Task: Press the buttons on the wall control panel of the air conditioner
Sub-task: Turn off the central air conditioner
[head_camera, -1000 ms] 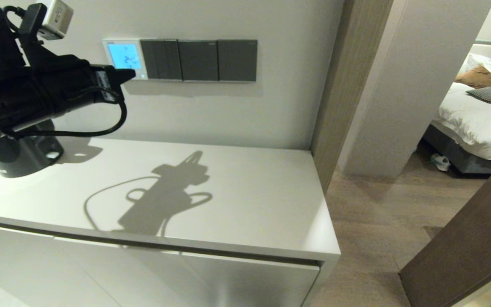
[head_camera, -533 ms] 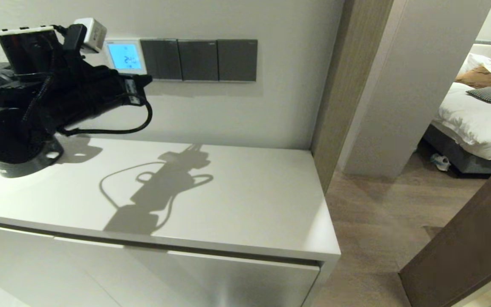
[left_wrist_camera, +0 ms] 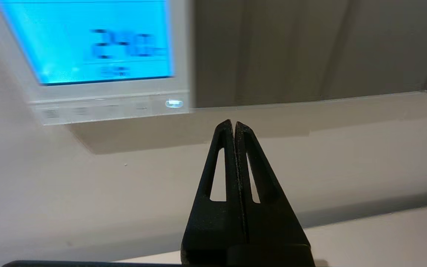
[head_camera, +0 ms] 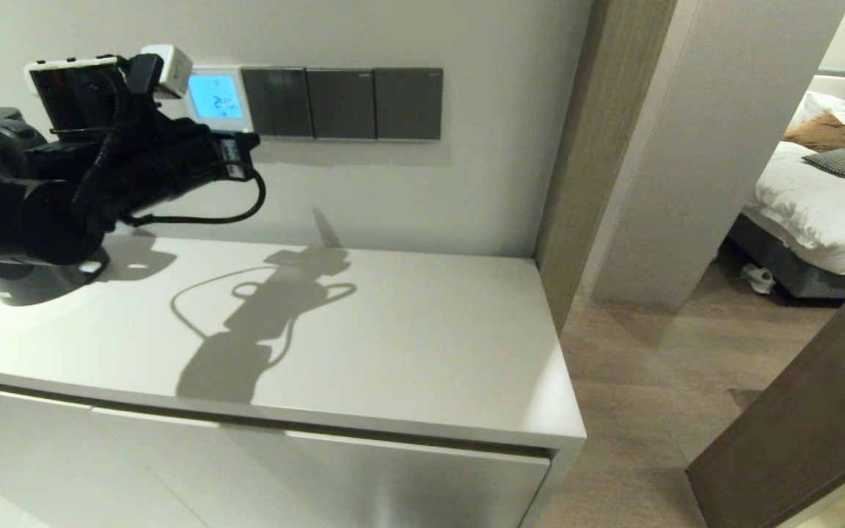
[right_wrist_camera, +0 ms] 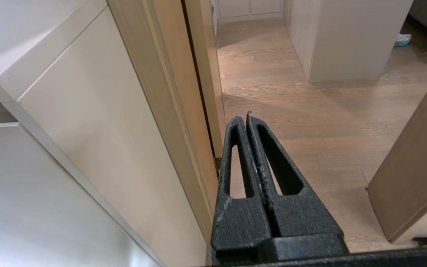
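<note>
The air conditioner's wall control panel is a small white square on the wall with a glowing blue screen reading 24. In the left wrist view the panel fills the upper left, with its row of buttons along the bottom strip and a lit key at the strip's end. My left gripper is shut and empty, its tip just below the panel's lower corner, close to the wall. My right gripper is shut, parked low beside the cabinet, outside the head view.
Three dark grey switch plates sit right of the panel. A white cabinet top runs below. A black round object stands at its far left. A wooden door frame and hallway floor lie to the right.
My left arm has moved right and toward the wall, then slightly lower, bringing the shut tip from in front of the panel's lower right part to under its lower right corner.
</note>
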Available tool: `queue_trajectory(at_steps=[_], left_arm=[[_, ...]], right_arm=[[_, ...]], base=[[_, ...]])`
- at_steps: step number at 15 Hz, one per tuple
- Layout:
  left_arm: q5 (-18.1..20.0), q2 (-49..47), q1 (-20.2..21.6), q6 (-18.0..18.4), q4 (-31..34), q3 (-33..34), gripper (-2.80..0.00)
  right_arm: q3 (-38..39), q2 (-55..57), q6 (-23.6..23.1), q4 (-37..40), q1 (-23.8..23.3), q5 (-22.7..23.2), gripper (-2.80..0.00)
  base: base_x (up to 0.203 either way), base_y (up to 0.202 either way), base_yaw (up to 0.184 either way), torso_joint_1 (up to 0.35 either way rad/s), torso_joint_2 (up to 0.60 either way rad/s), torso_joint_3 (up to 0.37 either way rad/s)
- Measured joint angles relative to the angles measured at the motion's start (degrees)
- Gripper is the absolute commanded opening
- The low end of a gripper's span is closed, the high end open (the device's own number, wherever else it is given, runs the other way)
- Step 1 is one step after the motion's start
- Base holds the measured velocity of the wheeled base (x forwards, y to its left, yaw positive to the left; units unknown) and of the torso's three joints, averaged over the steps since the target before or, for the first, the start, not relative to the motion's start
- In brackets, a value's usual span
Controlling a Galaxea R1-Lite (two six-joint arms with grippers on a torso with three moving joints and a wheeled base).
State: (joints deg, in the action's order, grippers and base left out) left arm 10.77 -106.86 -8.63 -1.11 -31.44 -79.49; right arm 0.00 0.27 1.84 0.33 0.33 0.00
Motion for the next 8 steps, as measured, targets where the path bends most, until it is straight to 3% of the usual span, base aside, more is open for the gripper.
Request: queue_trajectory(at_steps=[8], left_arm=[[-2.04,-1.56,1.35,0.06,0.18,-2.33,-2.8]], right_arm=[[0.0,0.0,-0.02,0.02,0.0,0.02,-2.8]], base=[[0.0,0.0,0.0,0.0,0.0,0.0]])
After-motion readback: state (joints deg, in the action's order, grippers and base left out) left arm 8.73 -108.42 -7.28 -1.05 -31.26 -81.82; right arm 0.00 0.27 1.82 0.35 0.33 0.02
